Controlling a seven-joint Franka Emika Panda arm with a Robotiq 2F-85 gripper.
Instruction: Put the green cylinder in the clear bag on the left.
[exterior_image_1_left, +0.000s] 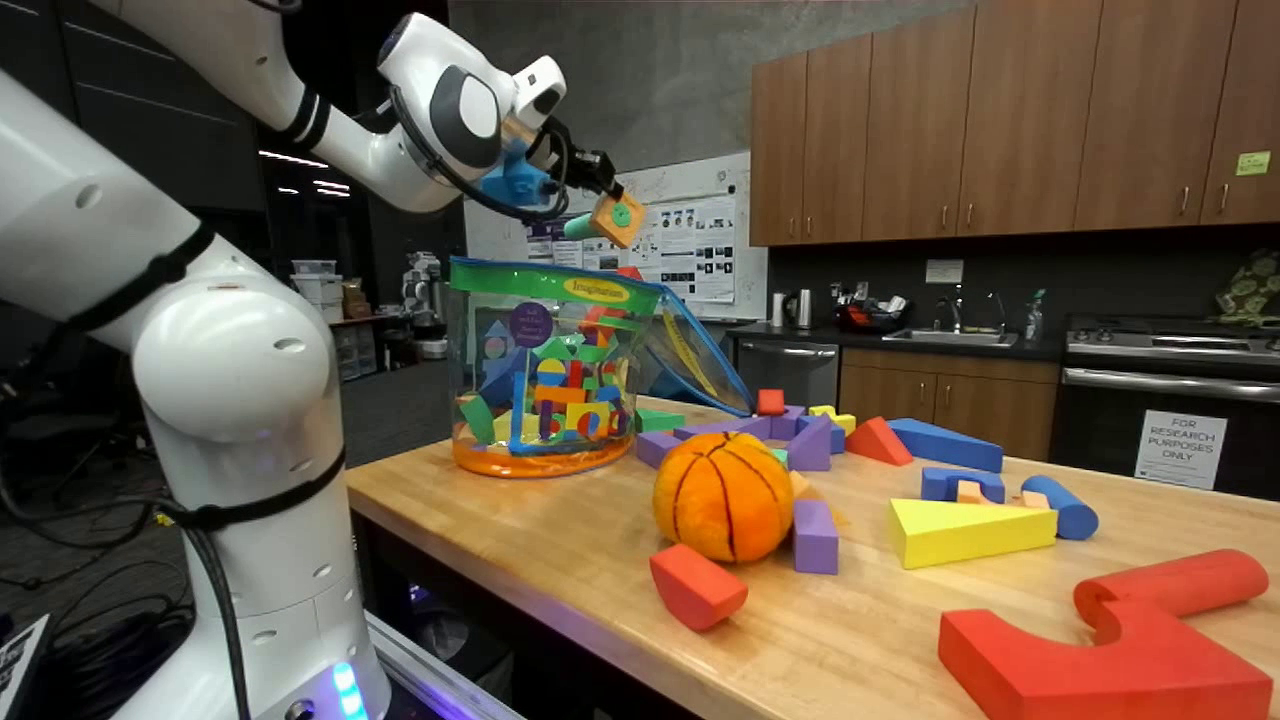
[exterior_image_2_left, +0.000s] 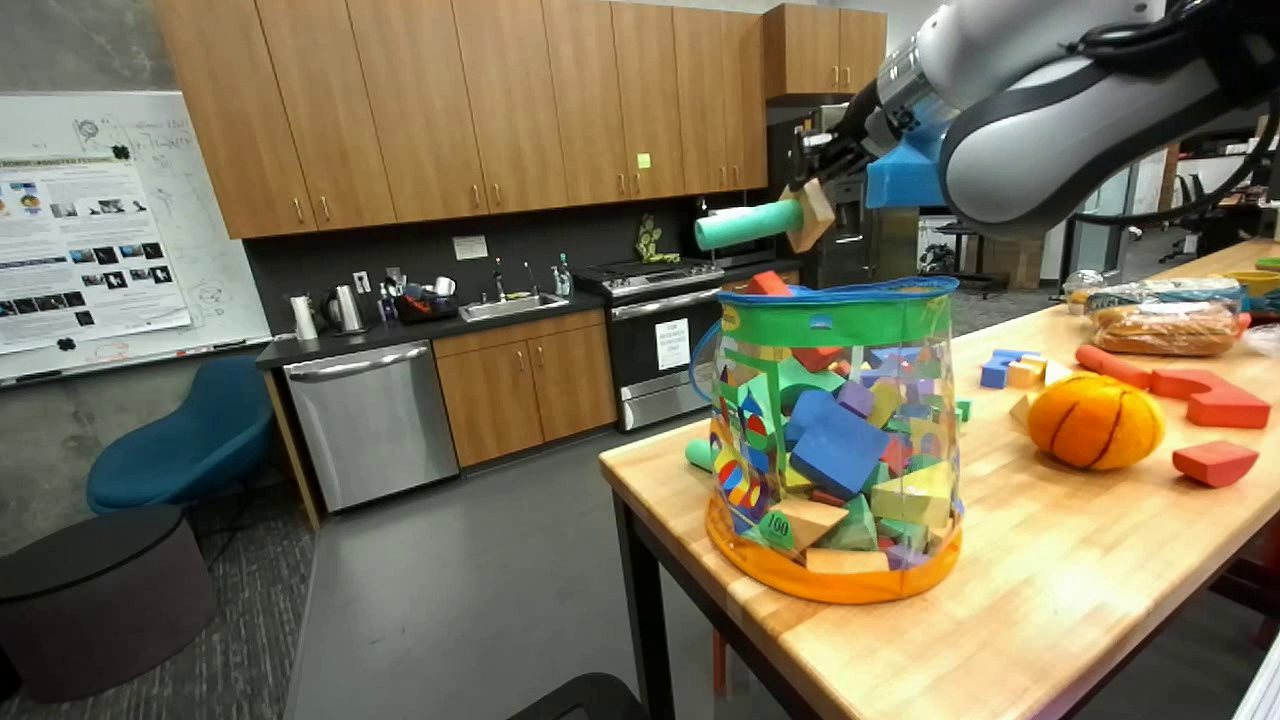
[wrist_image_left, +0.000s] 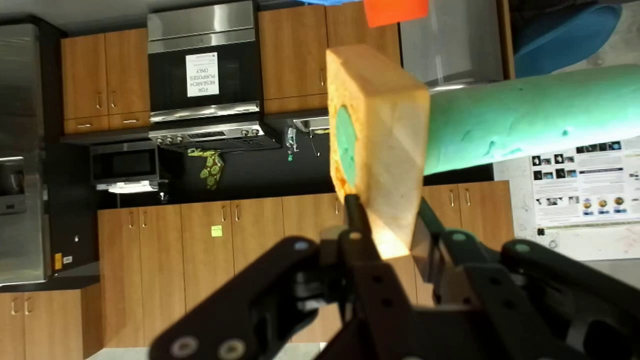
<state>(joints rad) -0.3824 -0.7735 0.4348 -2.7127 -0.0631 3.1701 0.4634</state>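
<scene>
A green cylinder (exterior_image_2_left: 748, 226) sticks through the hole of an orange-tan square block (exterior_image_2_left: 816, 215). Both also show in an exterior view, the cylinder (exterior_image_1_left: 578, 228) lying sideways and the block (exterior_image_1_left: 628, 234) at its end. My gripper (wrist_image_left: 389, 200) is shut on the square block, one finger on each face; the cylinder (wrist_image_left: 525, 117) points right in the wrist view. The clear bag (exterior_image_1_left: 505, 278), with green top edge and orange bottom rim, stands on the table with many blocks inside. It also shows in an exterior view (exterior_image_2_left: 840, 325). The held pieces are higher than its rim, apart from it.
A blue-edged lid flap (exterior_image_1_left: 700, 345) hangs open beside the bag. A red block (exterior_image_2_left: 768, 284) pokes up at the rim. An orange ball (exterior_image_1_left: 722, 497), purple blocks (exterior_image_1_left: 815, 537), a yellow wedge (exterior_image_1_left: 970, 532) and red blocks (exterior_image_1_left: 1100, 660) lie on the table (exterior_image_1_left: 560, 520).
</scene>
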